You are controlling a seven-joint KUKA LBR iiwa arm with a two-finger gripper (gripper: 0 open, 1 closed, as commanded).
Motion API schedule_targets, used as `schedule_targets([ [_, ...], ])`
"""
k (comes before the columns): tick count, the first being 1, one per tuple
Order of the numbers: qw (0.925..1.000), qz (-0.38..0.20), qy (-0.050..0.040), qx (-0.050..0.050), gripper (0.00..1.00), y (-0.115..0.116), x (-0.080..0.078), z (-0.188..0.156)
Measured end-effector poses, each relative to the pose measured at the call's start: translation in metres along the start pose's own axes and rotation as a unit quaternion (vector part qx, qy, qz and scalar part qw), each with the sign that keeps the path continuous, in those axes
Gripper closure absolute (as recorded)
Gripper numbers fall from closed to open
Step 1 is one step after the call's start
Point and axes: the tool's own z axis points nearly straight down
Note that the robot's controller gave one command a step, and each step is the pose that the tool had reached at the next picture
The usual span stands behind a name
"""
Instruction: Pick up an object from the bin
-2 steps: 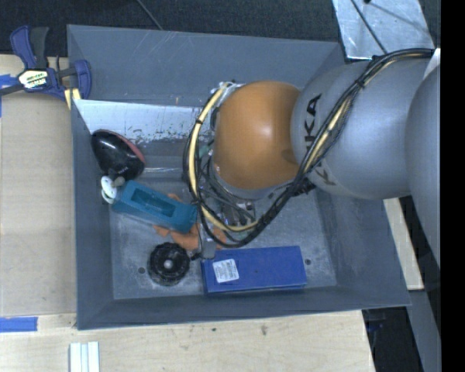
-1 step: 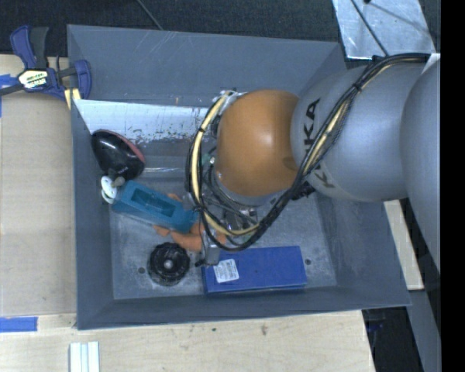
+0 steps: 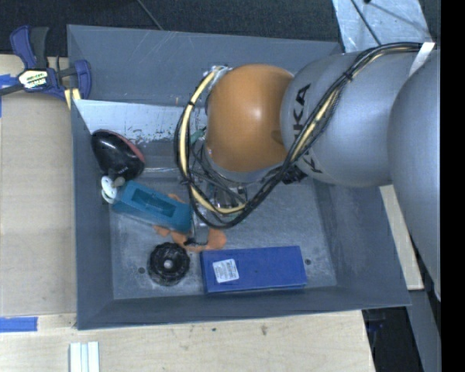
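My gripper (image 3: pixel 201 228) reaches down in the middle of the bin, mostly hidden under the arm's wrist. It comes down at the right end of a flat teal bottle (image 3: pixel 150 204) with a white cap, which lies slanted on the bin floor. A small orange piece (image 3: pixel 211 240) lies right below the gripper, partly under the bottle. Just in front of it lies a blue box (image 3: pixel 263 268) with a white label. A black round disc (image 3: pixel 169 263) sits left of the box.
A black rounded thing (image 3: pixel 116 153) with a red spot lies at the back left, near the bottle's cap. The arm and its cables cover the bin's middle and right back. The bin walls slope up close on all sides.
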Motion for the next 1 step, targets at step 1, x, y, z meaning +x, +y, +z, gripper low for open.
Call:
schedule_targets([
  [1,1.0,-0.008,-0.0011,0.0,0.0,-0.0073,0.0013,0.0261],
])
